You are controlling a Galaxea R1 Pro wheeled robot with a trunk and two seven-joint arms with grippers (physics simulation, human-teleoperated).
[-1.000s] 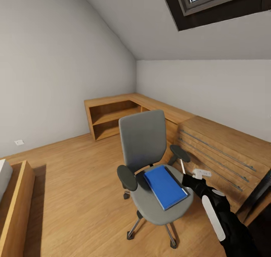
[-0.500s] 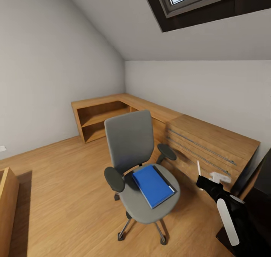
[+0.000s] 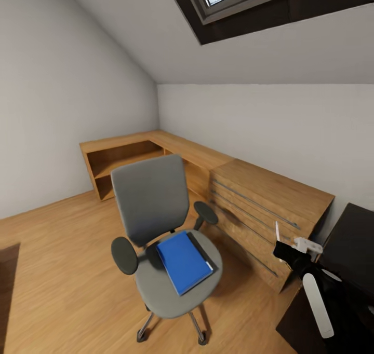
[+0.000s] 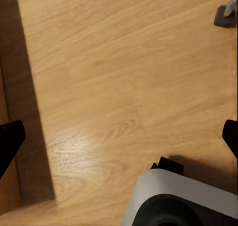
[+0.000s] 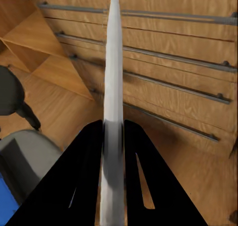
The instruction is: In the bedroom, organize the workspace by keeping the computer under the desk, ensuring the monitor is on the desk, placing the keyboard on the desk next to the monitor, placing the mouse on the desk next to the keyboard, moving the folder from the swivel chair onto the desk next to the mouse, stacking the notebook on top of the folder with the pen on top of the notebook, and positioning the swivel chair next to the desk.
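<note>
**Pen in the right claw, folder waiting on the chair**

The right gripper point(image 5: 113, 151) is clamped on the pen point(image 5: 112, 77), its two black fingers pressed to either side of the thin white-silver stick, which stands up out of them; in the head view the pen point(image 3: 277, 232) rises just in front of the wooden chest of drawers point(image 3: 259, 208). The left gripper point(image 4: 119, 136) hangs spread wide over bare plank floor point(image 4: 124, 62), holding nothing.

Judged from the task, the pen goes last, so it is best carried upright and kept clear of the chest's rails while the desk point(image 3: 353, 245), whose glossy black corner shows close beside the arm, is approached.

The folder point(image 3: 184, 261), flat and bright blue, lies on the seat of the grey swivel chair point(image 3: 150, 198), with a dark strip, perhaps the notebook, along one edge.
</note>
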